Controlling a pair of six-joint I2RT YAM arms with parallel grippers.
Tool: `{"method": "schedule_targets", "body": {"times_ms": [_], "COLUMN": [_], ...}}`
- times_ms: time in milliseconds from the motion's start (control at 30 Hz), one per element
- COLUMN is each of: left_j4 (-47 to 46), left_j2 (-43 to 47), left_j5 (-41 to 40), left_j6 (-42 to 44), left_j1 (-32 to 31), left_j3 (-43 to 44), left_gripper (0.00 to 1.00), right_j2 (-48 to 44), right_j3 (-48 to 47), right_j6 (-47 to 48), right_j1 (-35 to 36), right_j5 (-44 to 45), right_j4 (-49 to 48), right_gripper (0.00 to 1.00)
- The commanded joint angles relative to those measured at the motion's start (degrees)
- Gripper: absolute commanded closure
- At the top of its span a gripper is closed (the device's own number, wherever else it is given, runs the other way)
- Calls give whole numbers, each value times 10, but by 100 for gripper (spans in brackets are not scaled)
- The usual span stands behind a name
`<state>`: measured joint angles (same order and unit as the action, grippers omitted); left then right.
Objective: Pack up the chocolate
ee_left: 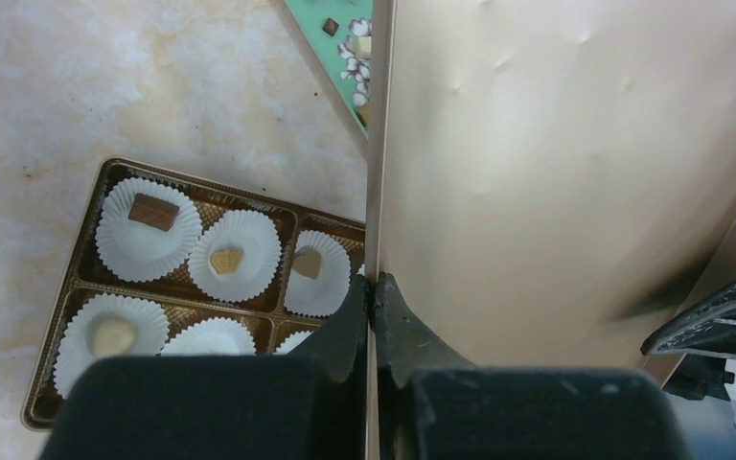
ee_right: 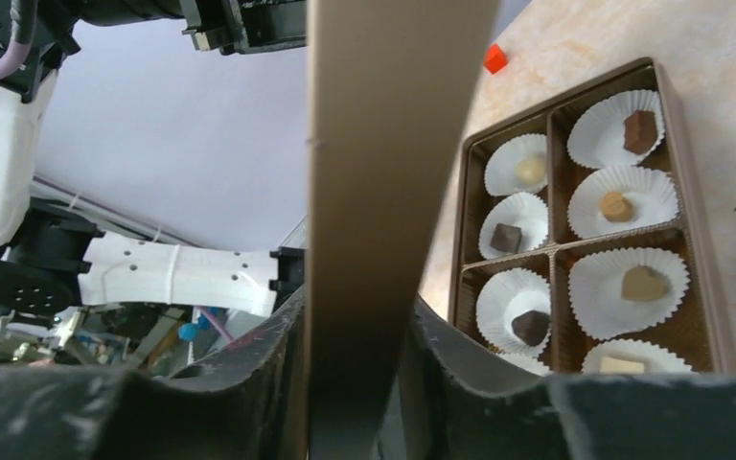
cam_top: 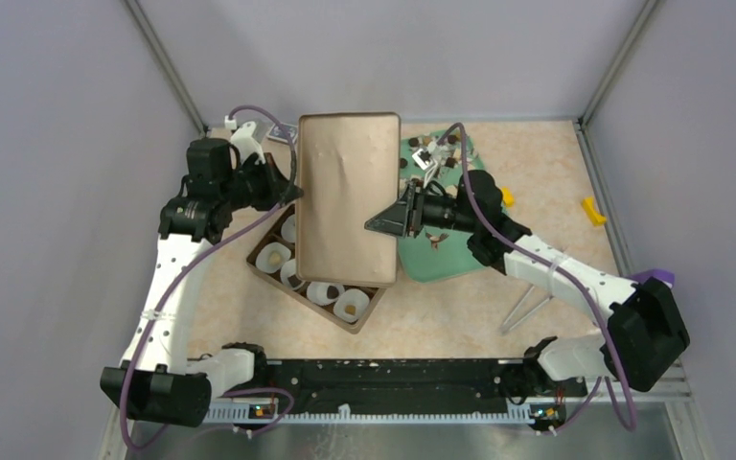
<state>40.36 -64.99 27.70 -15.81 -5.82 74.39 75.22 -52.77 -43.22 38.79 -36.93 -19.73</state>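
A gold box lid (cam_top: 345, 192) is held in the air, tilted above the brown chocolate box (cam_top: 255, 259). My left gripper (cam_top: 292, 187) is shut on the lid's left edge; in the left wrist view the gripper (ee_left: 374, 287) pinches the thin rim of the lid (ee_left: 556, 172). My right gripper (cam_top: 383, 222) is shut on the lid's right edge, its jaws (ee_right: 356, 307) on either side of the lid wall (ee_right: 383, 144). The box (ee_right: 685, 172) holds white paper cups with chocolate pieces (ee_right: 644, 283) in them, also seen in the left wrist view (ee_left: 153, 211). More loose chocolate (cam_top: 436, 153) lies on a green plate (cam_top: 441, 259).
Two small yellow blocks (cam_top: 592, 211) lie on the table to the right of the green plate. A small red block (ee_right: 494, 59) lies beyond the box. The cage posts and walls close in the back and the sides.
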Motion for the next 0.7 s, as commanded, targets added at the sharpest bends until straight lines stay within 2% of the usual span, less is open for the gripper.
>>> {"method": "schedule_targets", "body": {"times_ms": [0, 67, 100, 200, 300, 433, 500, 667], "left_j4": [-55, -59, -61, -55, -23, 28, 62, 125], "left_j2": [7, 8, 9, 7, 5, 15, 16, -1], "left_j5": [27, 22, 18, 4, -28, -116, -154, -203], "left_j6": [-25, -31, -34, -43, -48, -75, -84, -108], "left_j1": [-1, -1, -1, -1, -1, 0, 1, 6], "left_j3": [10, 7, 5, 11, 39, 87, 117, 208], "left_gripper": [100, 98, 94, 82, 50, 19, 10, 6], "right_j2": [-6, -11, -13, -22, -29, -33, -41, -60], "right_j3": [0, -15, -23, -42, -76, -137, -158, -196], "right_j6": [-4, 14, 26, 58, 109, 197, 238, 330], "right_j1": [8, 8, 8, 8, 8, 8, 8, 16], "right_j5": [19, 41, 53, 88, 126, 184, 212, 279], "right_j4": [-44, -5, 19, 80, 147, 255, 285, 339], "right_gripper": [74, 94, 100, 100, 100, 100, 100, 100]}}
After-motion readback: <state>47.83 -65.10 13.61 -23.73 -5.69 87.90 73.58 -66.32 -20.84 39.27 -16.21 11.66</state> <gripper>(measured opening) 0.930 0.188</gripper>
